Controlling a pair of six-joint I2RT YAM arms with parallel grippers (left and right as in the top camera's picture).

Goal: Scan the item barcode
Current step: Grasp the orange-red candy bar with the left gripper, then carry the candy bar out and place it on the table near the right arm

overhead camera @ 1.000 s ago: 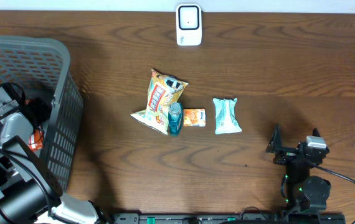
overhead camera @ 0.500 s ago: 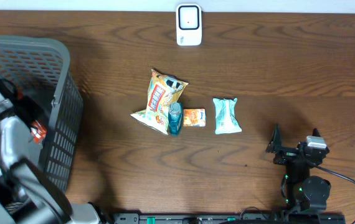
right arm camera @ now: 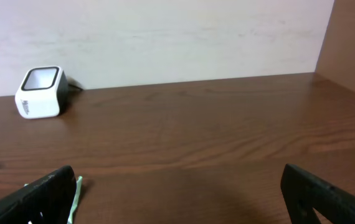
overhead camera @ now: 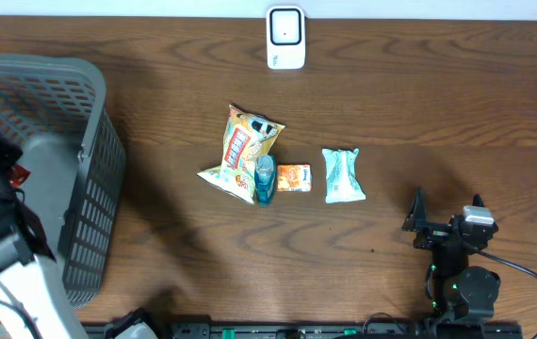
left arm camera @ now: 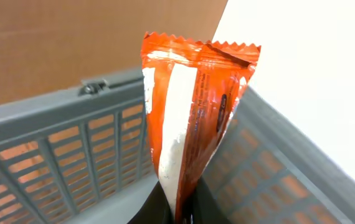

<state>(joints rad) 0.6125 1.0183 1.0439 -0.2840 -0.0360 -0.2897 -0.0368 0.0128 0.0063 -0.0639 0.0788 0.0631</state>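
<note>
The table (overhead camera: 419, 104) looks the same as a second ago, and the basket (overhead camera: 94, 179) sits on its left edge as before. The change is inside that basket. Your left gripper (left arm camera: 180, 213) was down in it with the jaws apart. Now it's clamped tight on the bottom end of an orange packet (left arm camera: 193, 118) and it has come up. The packet stands upright above the fingers, with the basket wall behind it. I'd call the pick done and the carry about to start; nothing has been scanned yet.

Your right gripper (overhead camera: 447, 209) is parked near the table's near right corner. Its jaws are spread wide and empty, and it hasn't moved in that second.

Mid-table, the chip bag (overhead camera: 242, 153) and the teal pack (overhead camera: 343, 175) lie just where they were.

The scanner (overhead camera: 285, 38) stands at the far edge, about midway along. Your packet is up over the basket at the left edge, well apart from it.

The smallest bits haven't moved either: the bottle (overhead camera: 265, 179) lies against the bag, with the box (overhead camera: 294, 178) just beside it.

I can't spot a barcode on the packet face in the wrist view, so you may need to turn it before presenting.
</note>
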